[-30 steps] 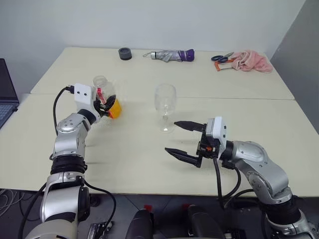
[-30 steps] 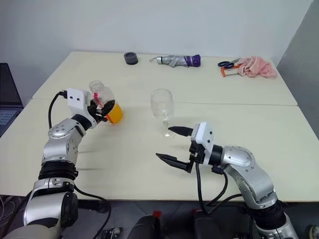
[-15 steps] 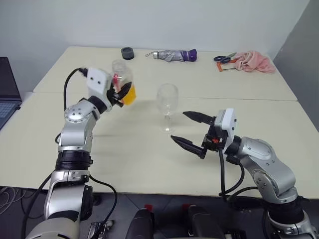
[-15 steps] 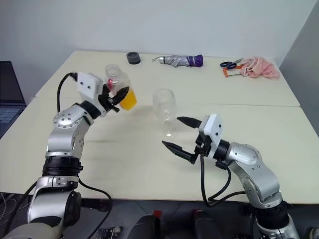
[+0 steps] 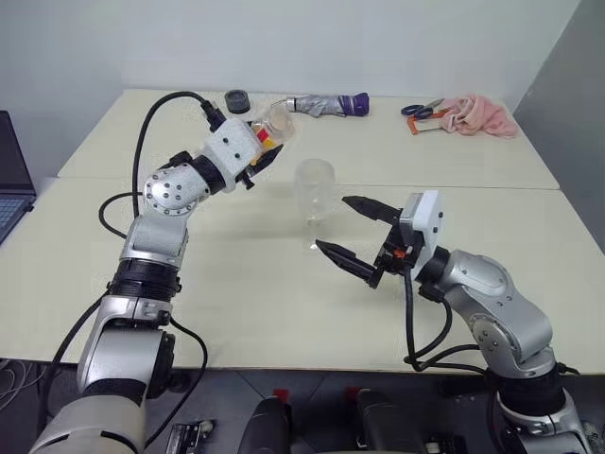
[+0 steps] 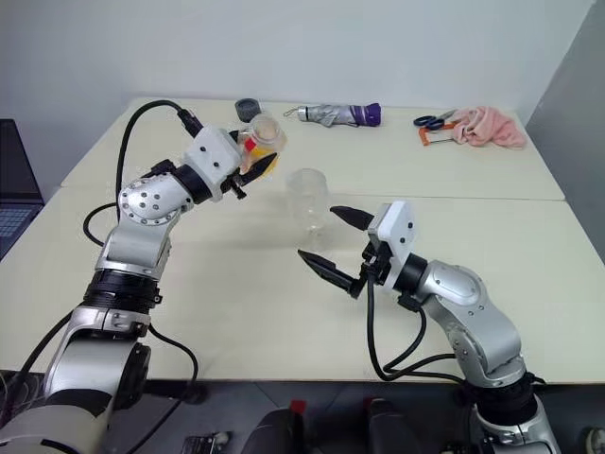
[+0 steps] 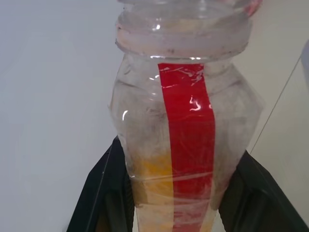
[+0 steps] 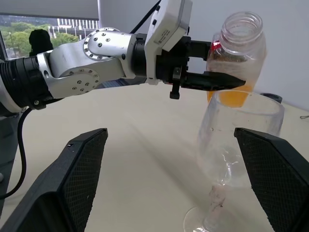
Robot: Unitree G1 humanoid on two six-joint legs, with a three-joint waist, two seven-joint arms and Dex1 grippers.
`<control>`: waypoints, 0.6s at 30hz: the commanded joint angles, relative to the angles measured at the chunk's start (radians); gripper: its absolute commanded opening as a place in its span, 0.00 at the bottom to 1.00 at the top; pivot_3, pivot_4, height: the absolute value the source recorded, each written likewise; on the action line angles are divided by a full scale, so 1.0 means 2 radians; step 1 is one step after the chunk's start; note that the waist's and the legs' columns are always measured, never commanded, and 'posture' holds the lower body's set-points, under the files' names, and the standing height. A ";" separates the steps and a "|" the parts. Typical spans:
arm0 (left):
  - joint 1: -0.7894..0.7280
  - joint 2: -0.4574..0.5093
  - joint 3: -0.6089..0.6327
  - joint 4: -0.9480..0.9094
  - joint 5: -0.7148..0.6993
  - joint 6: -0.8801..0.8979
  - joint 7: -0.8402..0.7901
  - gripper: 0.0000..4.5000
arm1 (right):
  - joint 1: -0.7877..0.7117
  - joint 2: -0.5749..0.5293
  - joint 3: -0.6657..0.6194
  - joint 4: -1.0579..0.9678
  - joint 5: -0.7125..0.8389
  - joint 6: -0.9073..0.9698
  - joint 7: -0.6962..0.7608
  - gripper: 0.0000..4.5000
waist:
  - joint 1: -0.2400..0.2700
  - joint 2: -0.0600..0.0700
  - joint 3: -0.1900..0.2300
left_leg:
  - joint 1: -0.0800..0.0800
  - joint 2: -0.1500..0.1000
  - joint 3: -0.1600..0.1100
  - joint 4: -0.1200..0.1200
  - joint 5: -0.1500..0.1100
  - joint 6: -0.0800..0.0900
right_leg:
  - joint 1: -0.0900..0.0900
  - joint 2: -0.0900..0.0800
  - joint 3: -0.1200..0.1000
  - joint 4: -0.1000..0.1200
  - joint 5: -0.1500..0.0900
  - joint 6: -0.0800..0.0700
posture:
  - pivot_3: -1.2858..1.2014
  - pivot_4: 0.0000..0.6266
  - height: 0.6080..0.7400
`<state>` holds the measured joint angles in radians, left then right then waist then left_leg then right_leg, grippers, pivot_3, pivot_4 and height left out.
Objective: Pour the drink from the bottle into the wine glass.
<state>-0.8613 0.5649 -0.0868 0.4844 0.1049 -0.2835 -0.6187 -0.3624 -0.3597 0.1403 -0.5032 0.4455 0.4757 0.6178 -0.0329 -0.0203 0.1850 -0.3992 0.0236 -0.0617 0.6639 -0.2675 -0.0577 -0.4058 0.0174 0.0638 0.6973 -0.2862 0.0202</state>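
Bottle [image 8: 237, 53] of clear plastic, uncapped, with a red label strip and orange drink [image 8: 227, 98] pooled low inside, is clamped in the left gripper [image 5: 262, 156], raised beside the empty wine glass [image 5: 314, 194], which stands just beyond the right gripper [image 5: 357, 235]'s wide-spread fingers.

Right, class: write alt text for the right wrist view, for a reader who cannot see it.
The left hand holds an uncapped bottle with orange drink in it just behind the rim of an empty wine glass on the table. The right hand's two black fingers stand wide apart either side of the glass.
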 commanded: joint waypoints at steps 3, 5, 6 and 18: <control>-0.041 0.013 -0.008 0.034 0.037 -0.076 0.025 0.39 | -0.019 0.015 0.004 0.011 -0.030 -0.011 -0.029 1.00 | 0.000 0.000 0.000 | 0.000 0.000 0.000 0.000 0.000 0.000 | 0.000 0.000 0.000 0.000 0.000 0.000 | 0.52 0.24 1.00; -0.051 0.018 -0.015 0.050 0.056 -0.098 0.036 0.39 | -0.023 0.021 0.005 0.020 -0.041 -0.009 -0.041 1.00 | 0.000 0.000 0.000 | 0.000 0.000 0.000 0.000 0.000 0.000 | 0.000 0.000 0.000 0.000 0.000 0.000 | 0.52 0.24 1.00; -0.055 0.020 -0.018 0.057 0.063 -0.109 0.040 0.39 | -0.024 0.024 0.005 0.024 -0.047 -0.012 -0.045 1.00 | 0.000 0.000 0.000 | 0.000 0.000 0.000 0.000 0.000 0.000 | 0.000 0.000 0.000 0.000 0.000 0.000 | 0.52 0.24 1.00; -0.098 0.044 -0.048 0.122 0.142 -0.208 0.096 0.39 | -0.015 0.033 -0.002 0.027 -0.060 -0.021 -0.050 1.00 | 0.000 0.000 0.000 | 0.000 0.000 0.000 0.000 0.000 0.000 | 0.000 0.000 0.000 0.000 0.000 0.000 | 0.52 0.24 1.00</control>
<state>-1.0066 0.6329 -0.1922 0.7423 0.3798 -0.6639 -0.4618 -0.3983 -0.2934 0.1570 -0.4170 0.3165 0.4623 0.5164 -0.0324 -0.0203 0.1850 -0.4000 0.0232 -0.0615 0.6637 -0.2676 -0.0575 -0.4066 0.0171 0.0635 0.6974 -0.2862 0.0202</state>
